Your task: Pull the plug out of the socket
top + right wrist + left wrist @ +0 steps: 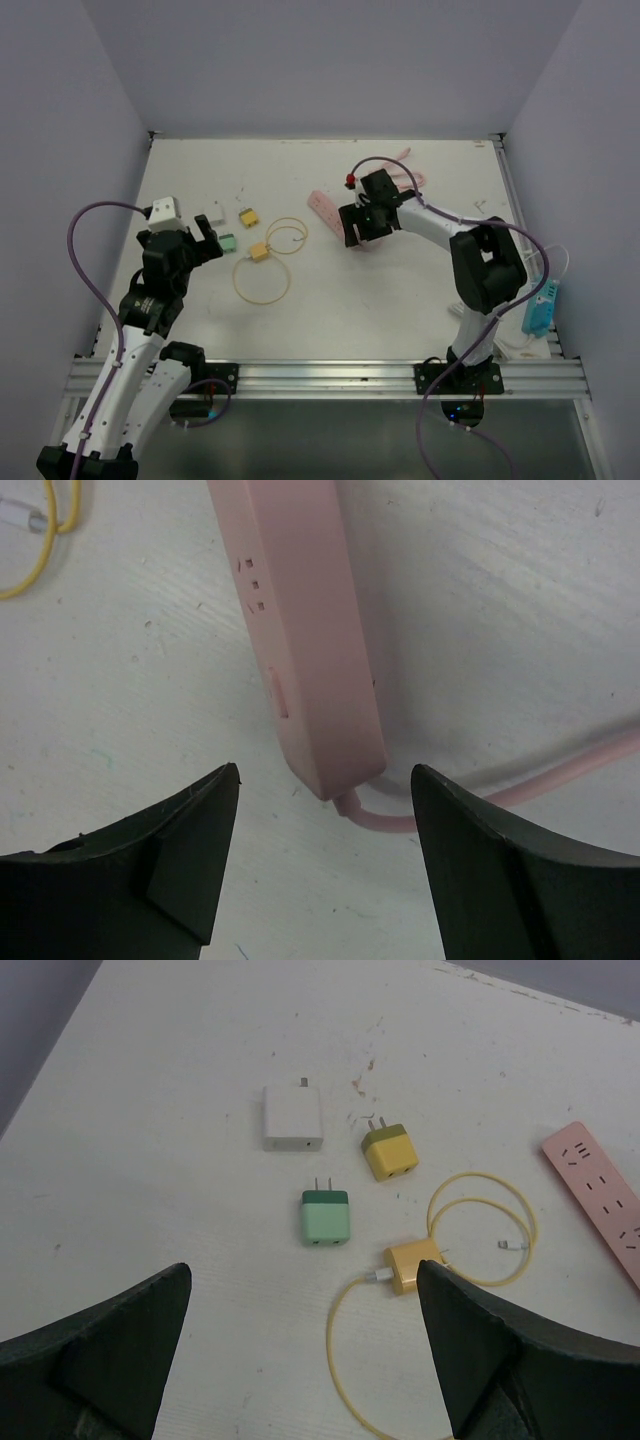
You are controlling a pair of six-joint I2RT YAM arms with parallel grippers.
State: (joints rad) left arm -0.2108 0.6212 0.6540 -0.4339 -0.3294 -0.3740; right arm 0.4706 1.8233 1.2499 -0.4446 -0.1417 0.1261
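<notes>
Two grippers are in view, and both stand with their fingers spread.

1. Check the left gripper at the left side of the table. Its fingers are wide apart and hold nothing. In its wrist view, the table and part of the yellow cable show between the fingers.

2. Check the right gripper near the table's centre. Its fingers are parted, and the cord end of the pink power strip lies between them. You see a gap on each side, so neither finger touches the strip.

3. Locate the pink power strip. It lies flat on the table, with its pink cord leaving the near end toward the right.

4. Locate the plugs. Four lie loose on the table, ahead of the left gripper and well apart from the strip:
- white adapter, farthest from the gripper
- olive-yellow plug, just right of the white adapter
- green plug, prongs pointing away from the gripper
- orange charger, joined to a looped yellow cable
</notes>
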